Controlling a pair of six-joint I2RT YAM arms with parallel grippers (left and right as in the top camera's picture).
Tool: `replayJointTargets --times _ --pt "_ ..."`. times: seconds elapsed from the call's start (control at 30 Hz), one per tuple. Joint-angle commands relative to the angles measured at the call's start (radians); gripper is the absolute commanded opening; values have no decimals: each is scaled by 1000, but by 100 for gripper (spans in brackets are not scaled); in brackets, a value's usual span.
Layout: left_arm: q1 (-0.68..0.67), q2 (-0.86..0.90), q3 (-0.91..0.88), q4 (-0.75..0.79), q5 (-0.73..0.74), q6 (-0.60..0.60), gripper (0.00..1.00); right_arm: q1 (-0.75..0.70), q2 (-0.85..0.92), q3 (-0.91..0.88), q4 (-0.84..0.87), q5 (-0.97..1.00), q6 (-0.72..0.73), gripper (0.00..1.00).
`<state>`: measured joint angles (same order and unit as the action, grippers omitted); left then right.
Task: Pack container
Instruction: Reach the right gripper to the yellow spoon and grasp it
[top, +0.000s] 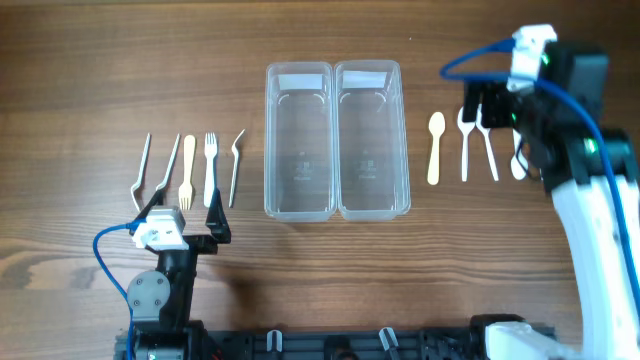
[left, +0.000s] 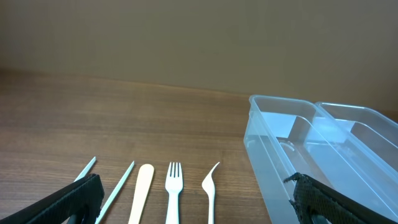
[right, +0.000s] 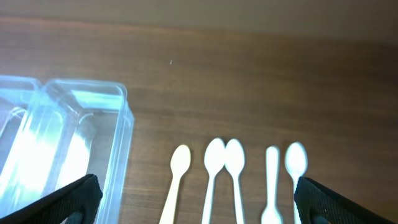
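Between my two tools, two clear, glossy plastic containers (top: 299, 150) sit side by side on the wood-grain desk (top: 80, 80). My left tool (top: 185, 225) gapes wide and empty, a white plastic fork (left: 174, 190) just ahead. My right tool (top: 492, 108) spreads equally wide, empty, over slim white spoons (right: 214, 155).

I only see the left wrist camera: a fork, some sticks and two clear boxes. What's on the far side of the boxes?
Observer: A row of spoons, with a wooden spoon nearest the right-hand box.
Kid: Is the other claw there too?
Observer: Yes, the right claw hangs over those spoons, wide open.
Kid: How many spoons?
Observer: The right wrist camera shows five, four of them white.
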<state>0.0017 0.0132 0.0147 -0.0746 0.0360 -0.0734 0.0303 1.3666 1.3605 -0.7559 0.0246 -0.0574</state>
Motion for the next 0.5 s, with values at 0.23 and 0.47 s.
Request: replayJointTargets --times 0.23,0.47 --pt "-6 -5 -9 2 19 -14 100 -1 234 32 -21 -10 95 35" --pt "-6 -5 -9 2 19 -14 100 -1 424 32 -15 -26 218 31"
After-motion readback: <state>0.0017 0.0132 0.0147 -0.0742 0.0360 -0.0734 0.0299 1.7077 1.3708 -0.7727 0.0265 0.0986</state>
